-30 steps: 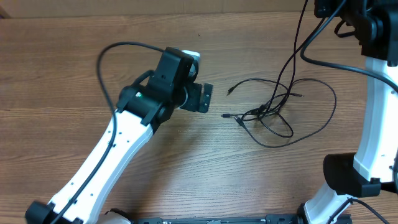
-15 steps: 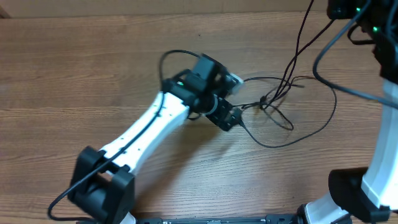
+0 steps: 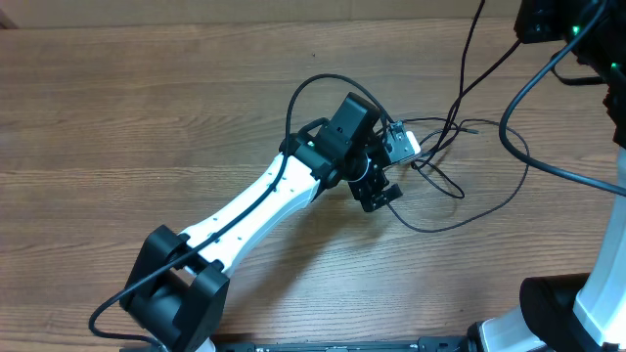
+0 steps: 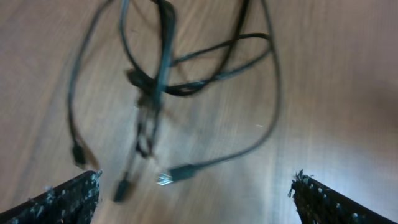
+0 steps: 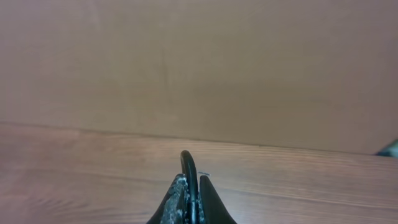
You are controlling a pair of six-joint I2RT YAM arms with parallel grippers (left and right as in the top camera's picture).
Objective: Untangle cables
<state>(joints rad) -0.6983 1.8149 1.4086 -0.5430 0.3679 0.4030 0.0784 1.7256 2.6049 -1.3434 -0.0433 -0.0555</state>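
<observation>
You're looking at a brown wood-grain table (image 3: 117,117), grain running left to right, evenly lit, shadows soft. Past its far edge you get a plain matte tan wall (image 5: 199,68). Overhead, it's a paler strip along the top.

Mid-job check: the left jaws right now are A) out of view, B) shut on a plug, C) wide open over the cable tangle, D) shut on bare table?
C: the left wrist view shows the fingertips far apart at the bottom corners, with the cables lying ungripped ahead of them.
</observation>
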